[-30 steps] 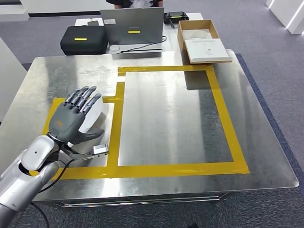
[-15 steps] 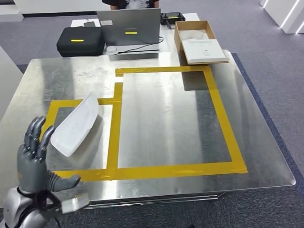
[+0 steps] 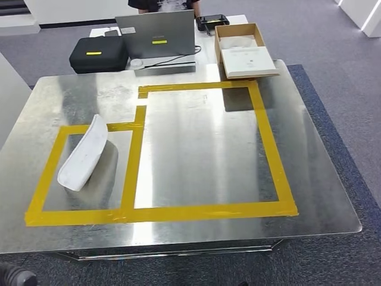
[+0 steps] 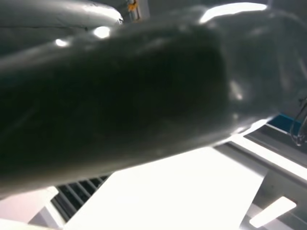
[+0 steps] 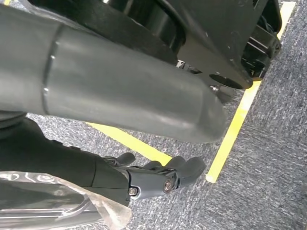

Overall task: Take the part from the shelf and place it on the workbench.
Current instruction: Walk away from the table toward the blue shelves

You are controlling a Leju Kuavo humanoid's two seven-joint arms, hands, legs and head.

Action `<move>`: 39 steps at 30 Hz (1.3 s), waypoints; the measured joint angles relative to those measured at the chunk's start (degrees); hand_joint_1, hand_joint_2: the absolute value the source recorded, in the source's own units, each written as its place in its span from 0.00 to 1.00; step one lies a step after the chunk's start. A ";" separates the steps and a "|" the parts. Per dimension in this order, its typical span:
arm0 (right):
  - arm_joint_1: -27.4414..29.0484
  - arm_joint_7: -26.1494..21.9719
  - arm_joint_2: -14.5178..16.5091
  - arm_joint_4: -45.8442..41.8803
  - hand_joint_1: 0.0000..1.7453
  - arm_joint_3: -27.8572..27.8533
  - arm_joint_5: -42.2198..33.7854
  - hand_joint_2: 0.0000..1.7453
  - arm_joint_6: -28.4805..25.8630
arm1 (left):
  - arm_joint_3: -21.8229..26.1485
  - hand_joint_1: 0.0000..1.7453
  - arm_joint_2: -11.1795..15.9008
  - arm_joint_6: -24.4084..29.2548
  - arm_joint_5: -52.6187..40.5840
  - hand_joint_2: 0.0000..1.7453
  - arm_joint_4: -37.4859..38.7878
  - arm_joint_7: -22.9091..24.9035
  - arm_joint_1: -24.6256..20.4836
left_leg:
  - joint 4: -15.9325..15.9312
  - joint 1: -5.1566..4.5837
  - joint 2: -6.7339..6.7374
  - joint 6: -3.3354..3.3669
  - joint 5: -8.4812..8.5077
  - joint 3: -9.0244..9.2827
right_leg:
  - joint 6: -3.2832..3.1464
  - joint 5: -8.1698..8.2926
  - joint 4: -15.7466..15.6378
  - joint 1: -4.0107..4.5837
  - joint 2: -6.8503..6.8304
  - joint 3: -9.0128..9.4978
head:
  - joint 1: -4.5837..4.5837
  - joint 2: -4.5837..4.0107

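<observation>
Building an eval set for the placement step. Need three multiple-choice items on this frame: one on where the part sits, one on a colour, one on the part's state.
1. Where does the white part lie?
A. Inside the smaller taped rectangle on the left of the workbench
B. Inside the large taped square
C. In the cardboard box

2. What colour is the tape that marks the zones?
A. Red
B. Yellow
C. Blue

3. What is the state of the part?
A. Held in a hand above the bench
B. Resting on the bench, with no hand on it
C. Standing on the laptop

Key: 1 A, the part sits within the left tape outline. 2 B, the strips are yellow. 3 B, it lies on the metal top with nothing touching it.
</observation>
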 joint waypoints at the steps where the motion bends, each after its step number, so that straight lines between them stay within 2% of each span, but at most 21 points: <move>1: -0.03 0.08 0.00 0.00 0.00 0.00 0.04 0.00 0.00 | -0.01 0.00 -0.43 0.00 0.30 0.00 -0.13 -0.31 0.12 | 3.78 0.00 0.00 -0.09 -2.28 -1.33 | -0.36 0.20 0.01 0.14 -0.12 -0.31 | -0.07 0.00; 2: -0.04 0.23 0.00 0.00 0.00 0.00 0.08 0.00 -0.01 | -0.04 0.00 -0.84 -0.01 0.80 0.00 -0.20 -0.60 0.24 | 7.44 -0.01 0.00 -0.10 -4.06 -2.54 | -0.69 0.40 0.02 0.32 -0.24 -0.64 | -0.07 0.00; 3: -0.04 0.42 -0.01 -0.01 0.00 -0.01 0.10 0.00 -0.01 | -0.12 0.00 -1.19 -0.01 1.41 0.00 -0.21 -0.80 0.37 | 9.63 -0.03 0.00 0.00 -4.69 -3.10 | -0.91 0.57 0.03 0.50 -0.31 -0.93 | -0.07 0.00; 4: -0.02 0.61 -0.02 -0.01 0.00 -0.01 0.10 0.00 -0.02 | -0.21 0.00 -1.50 -0.02 2.08 0.00 -0.21 -0.92 0.48 | 9.67 -0.09 0.00 0.24 -4.05 -2.69 | -1.05 0.72 0.04 0.68 -0.34 -1.16 | -0.06 0.00; 6: -0.01 0.84 -0.06 -0.02 0.00 -0.02 0.11 0.00 -0.03 | -0.45 0.00 -2.11 -0.02 3.38 0.00 -0.21 -0.95 0.62 | 3.93 -0.38 -0.04 1.13 -0.24 0.62 | -1.15 0.94 0.05 0.95 -0.31 -1.37 | -0.05 0.00; 8: -0.05 0.85 -0.08 -0.02 0.00 -0.02 0.21 0.00 -0.02 | -0.72 0.00 -2.67 -0.03 4.54 0.00 -0.25 -0.96 0.64 | -3.04 -0.83 -0.06 2.06 2.34 4.22 | -0.93 1.27 0.03 1.10 -0.29 -1.48 | -0.02 0.00; 12: -0.11 0.71 -0.09 -0.02 0.00 -0.02 0.45 0.00 -0.03 | -1.47 0.00 -3.65 -0.04 6.80 0.00 -0.36 -1.07 0.66 | -6.83 -1.30 -0.05 2.58 3.79 5.35 | 0.56 2.42 -0.82 0.71 -0.28 -1.76 | -0.01 0.00; 14: -0.17 0.67 -0.10 -0.03 0.00 -0.02 0.49 0.00 -0.07 | -1.95 0.00 -4.08 -0.04 7.41 0.00 -0.36 -1.11 0.50 | -8.42 -0.98 0.01 2.96 4.56 5.43 | 1.01 0.73 0.21 0.76 -0.19 -2.75 | 0.12 0.00; 17: -0.24 0.29 -0.17 -0.04 0.00 -0.02 0.41 0.00 -0.32 | -2.61 0.00 -4.38 -0.05 7.92 0.00 -0.34 -1.13 0.27 | -9.06 -0.82 0.34 3.30 4.85 4.73 | 1.49 -5.14 9.68 0.78 -0.11 -6.21 | 0.29 0.00; 19: -0.23 -0.15 -0.25 -0.04 0.00 -0.03 0.23 0.00 -0.58 | -2.94 0.00 -4.42 -0.06 8.14 0.00 -0.34 -1.13 0.13 | -8.43 -0.84 0.59 3.30 4.93 4.10 | 1.78 -6.07 13.93 0.76 -0.13 -6.80 | 0.29 0.00; 20: -0.25 -0.34 -0.27 -0.05 0.00 -0.04 0.12 0.00 -0.71 | -3.02 0.00 -4.45 -0.07 8.22 0.00 -0.34 -1.13 0.03 | -8.03 -0.83 0.64 3.28 4.94 3.82 | 1.86 -5.01 12.91 0.72 -0.14 -5.66 | 0.29 0.00; 23: -0.48 -0.63 -0.39 -0.13 0.00 -0.09 -0.17 0.00 -0.97 | -3.02 0.00 -4.90 -0.07 8.90 0.00 -0.37 -1.13 -0.10 | -6.64 -0.88 0.60 2.96 4.82 2.81 | 1.66 -1.44 2.44 0.66 -0.07 0.93 | 0.33 0.00; 25: -0.61 -0.56 -0.40 -0.15 0.00 -0.12 -0.24 0.00 -1.03 | -2.70 0.00 -5.68 -0.06 10.36 0.00 -0.58 -1.14 -0.06 | -5.88 -1.07 0.56 2.36 5.05 2.06 | 1.30 -1.38 -0.52 0.79 0.06 2.53 | 0.33 0.00; 28: -0.45 0.03 -0.22 -0.15 0.00 -0.17 -0.32 0.00 -1.03 | -1.22 0.00 -7.03 -0.04 13.94 0.00 -1.39 -1.15 0.29 | -5.25 -1.07 0.47 1.30 5.07 1.20 | 0.33 -0.63 -0.84 0.74 0.00 1.89 | 0.32 0.00; 29: -0.39 0.31 -0.13 -0.15 0.00 -0.23 -0.46 0.00 -1.01 | -0.50 0.00 -7.43 -0.04 15.63 0.00 -1.71 -1.14 0.52 | -4.27 -1.00 0.43 0.95 3.78 0.74 | -0.29 -0.22 -0.97 0.64 -0.11 1.45 | 0.21 0.00; 31: -0.34 0.84 0.02 -0.15 0.00 -0.44 -1.19 0.00 -0.87 | 1.10 0.00 -8.23 -0.04 19.75 0.00 -2.21 -1.14 1.05 | 0.64 -0.81 0.36 0.32 -1.01 -0.76 | -1.29 0.74 -1.13 0.53 -0.35 0.28 | 0.00 0.00; 33: -0.30 1.22 0.19 -0.17 0.00 -0.97 -2.58 0.00 -0.68 | 2.79 0.00 -9.20 -0.04 25.73 0.00 -2.41 -1.14 1.59 | 7.20 -0.63 0.36 -0.04 -4.92 -2.00 | -1.54 1.73 -1.09 0.59 -0.56 -1.02 | -0.06 0.00; 34: -0.29 1.29 0.27 -0.18 0.00 -1.43 -3.50 0.00 -0.63 | 3.79 0.00 -9.79 -0.05 29.67 0.00 -2.43 -1.12 1.76 | 8.98 -0.58 0.36 -0.10 -5.08 -1.87 | -1.55 2.27 -1.07 0.61 -0.65 -1.72 | -0.06 0.00; 36: -0.33 0.85 0.39 -0.24 0.00 -2.59 -5.48 0.00 -0.60 | 5.88 0.00 -11.05 -0.23 36.72 0.00 -2.31 -0.67 1.77 | 6.96 -0.51 0.36 0.02 -1.98 0.77 | -1.44 3.42 -1.04 0.64 -0.75 -3.11 | -0.05 0.00; 37: -0.37 0.38 0.46 -0.29 0.00 -3.24 -6.40 0.00 -0.60 | 6.99 0.00 -11.70 -0.49 39.47 0.00 -2.11 -0.17 1.57 | 3.34 -0.50 0.33 0.22 -0.08 3.34 | -1.30 4.00 -1.04 0.64 -0.76 -3.71 | -0.06 0.00; 39: -0.45 -0.66 0.68 -0.48 0.00 -4.51 -7.80 0.00 -0.58 | 9.26 0.00 -12.95 -1.20 42.79 0.00 -1.42 0.98 0.93 | -5.53 -0.63 0.19 0.72 0.91 8.96 | -0.75 5.13 -1.09 0.73 -0.69 -4.46 | -0.03 0.00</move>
